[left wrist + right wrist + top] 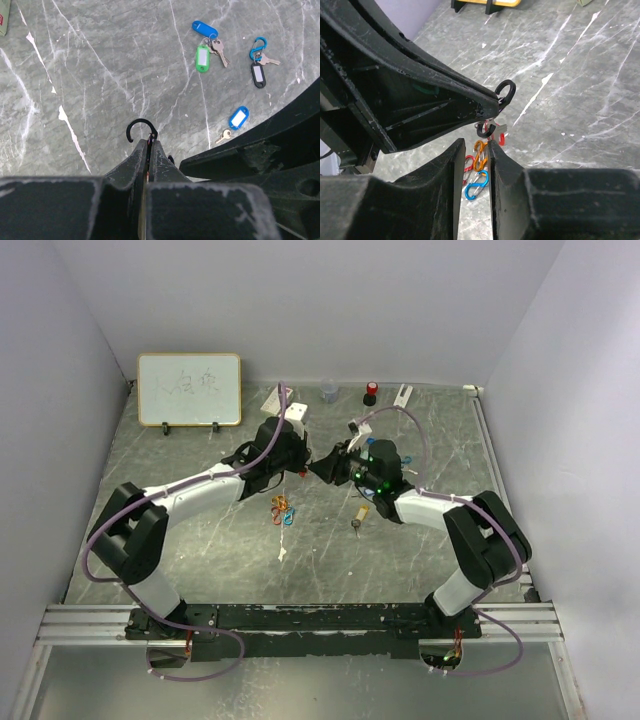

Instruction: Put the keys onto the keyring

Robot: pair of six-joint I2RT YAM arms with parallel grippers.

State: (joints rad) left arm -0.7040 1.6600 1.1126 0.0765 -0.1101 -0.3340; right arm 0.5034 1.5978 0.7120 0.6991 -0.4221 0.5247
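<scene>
My left gripper (150, 142) is shut on a black S-shaped clip, the keyring (140, 128), whose hook sticks out past the fingertips. In the right wrist view the keyring (505, 92) shows at the left gripper's tip, and a silver key with a red tag (501, 136) hangs by its lower hook. My right gripper (476, 145) is just in front of that hook, jaws narrowly apart with nothing between them. Other keys lie on the table: blue tag (204, 26), green tag (201, 58), another blue tag (239, 117). Both grippers (312, 468) meet above mid-table.
Loose orange, red and blue carabiners (479, 170) lie to the left of the right gripper, and they show as a small heap (282, 510) in the top view. A blue carabiner with a black tag and key (258, 65) lies apart. A whiteboard (189, 389) and small items (371, 393) stand at the back.
</scene>
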